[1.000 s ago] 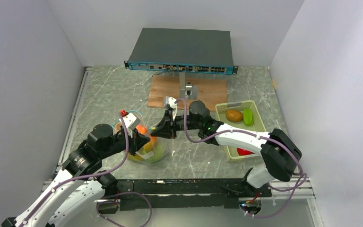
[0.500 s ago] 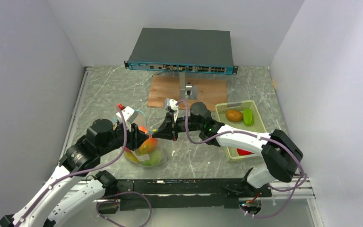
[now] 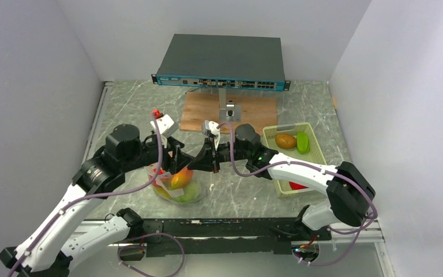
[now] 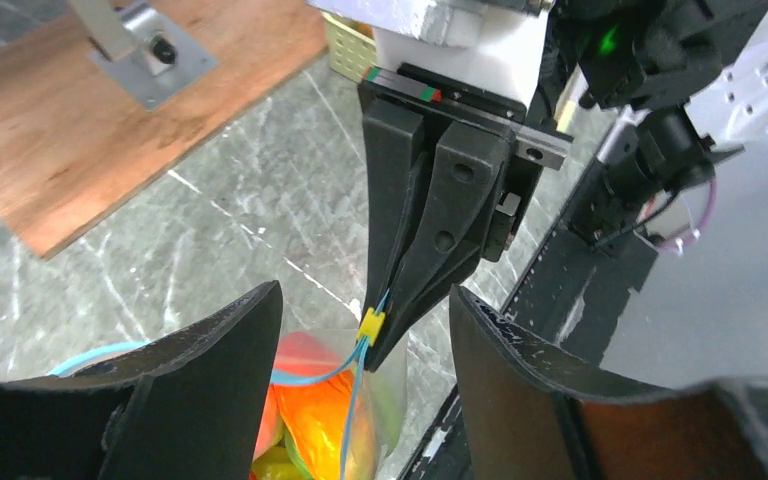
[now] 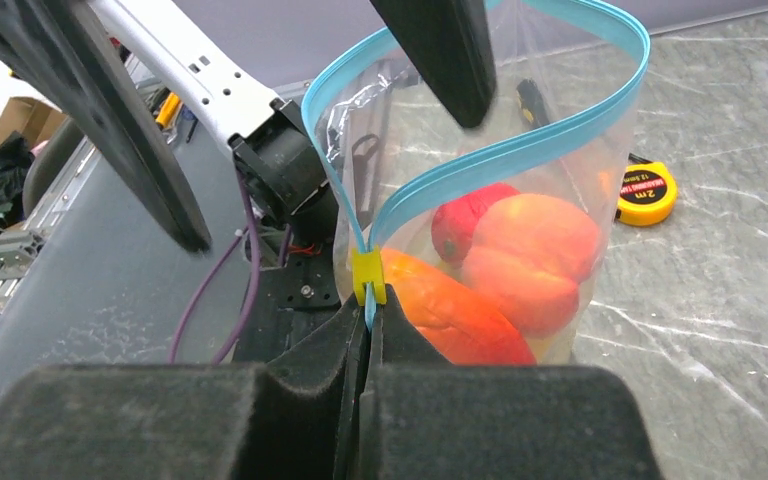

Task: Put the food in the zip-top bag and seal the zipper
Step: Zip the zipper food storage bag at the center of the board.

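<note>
The clear zip-top bag (image 3: pixel 179 189) stands on the table between both arms, and the food (image 3: pixel 180 179) shows through it. The right wrist view shows an orange piece (image 5: pixel 450 310), a peach piece (image 5: pixel 530 255) and a red piece (image 5: pixel 465 225) inside the bag. The teal zipper (image 5: pixel 520 150) gapes in a loop. My right gripper (image 5: pixel 368 310) is shut on the zipper's end, right behind the yellow slider (image 5: pixel 368 275). My left gripper (image 4: pixel 363 295) hangs open above the bag's mouth, touching nothing.
A pale green tray (image 3: pixel 288 127) at the right holds a brown piece (image 3: pixel 286 141), a green piece (image 3: pixel 303 142) and a red piece (image 3: pixel 297 185). A network switch (image 3: pixel 222 60) and a wooden board (image 3: pixel 248 109) lie at the back. A yellow tape measure (image 5: pixel 648 193) lies beyond the bag.
My left gripper has opened, let go of the bag and drawn up and back from it. The bag has sagged a little lower. The right gripper stays shut on the zipper's end.
</note>
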{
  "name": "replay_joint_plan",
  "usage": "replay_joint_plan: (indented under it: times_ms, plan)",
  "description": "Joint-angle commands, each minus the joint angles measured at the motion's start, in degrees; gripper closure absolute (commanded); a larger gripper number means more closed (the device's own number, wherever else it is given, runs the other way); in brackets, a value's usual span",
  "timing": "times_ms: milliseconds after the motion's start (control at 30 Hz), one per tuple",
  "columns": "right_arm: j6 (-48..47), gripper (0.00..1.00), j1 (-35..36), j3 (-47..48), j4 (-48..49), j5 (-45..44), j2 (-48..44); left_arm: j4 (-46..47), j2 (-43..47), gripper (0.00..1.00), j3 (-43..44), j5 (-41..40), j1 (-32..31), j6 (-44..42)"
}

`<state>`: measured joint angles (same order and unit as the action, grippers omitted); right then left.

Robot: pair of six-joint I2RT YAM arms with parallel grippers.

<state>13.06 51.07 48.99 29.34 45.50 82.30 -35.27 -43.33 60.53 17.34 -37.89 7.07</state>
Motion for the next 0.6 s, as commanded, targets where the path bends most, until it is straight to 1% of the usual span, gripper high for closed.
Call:
replay_joint_plan:
  times_ms: [0, 133, 267, 333, 567]
  plan:
    - [-0.57, 1.00, -0.09, 0.71, 1.09, 0.93, -3.86, -0.40, -3.86, 0.34, 1.63, 9.89, 0.12, -5.45]
    - [-0.36, 1.00, -0.14, 1.51, 0.16, 2.04, -3.34, 1.77, -4.17, 0.37, -0.12, 13.42, 0.13, -6.36]
    - [-0.52, 1.00, -0.06, 1.36, 0.09, 1.74, -3.56, 2.93, -3.01, 0.45, -1.38, 13.33, 0.17, -6.37]
    - [-0.83, 1.00, -0.07, 1.32, -0.23, 1.62, -3.77, 3.05, -2.15, 0.47, -2.22, 13.00, 0.22, -6.29]
    - [-0.67, 1.00, -0.05, 1.02, 0.27, 1.78, -4.04, 1.41, -2.34, 0.43, -3.84, 11.23, 0.23, -5.87]
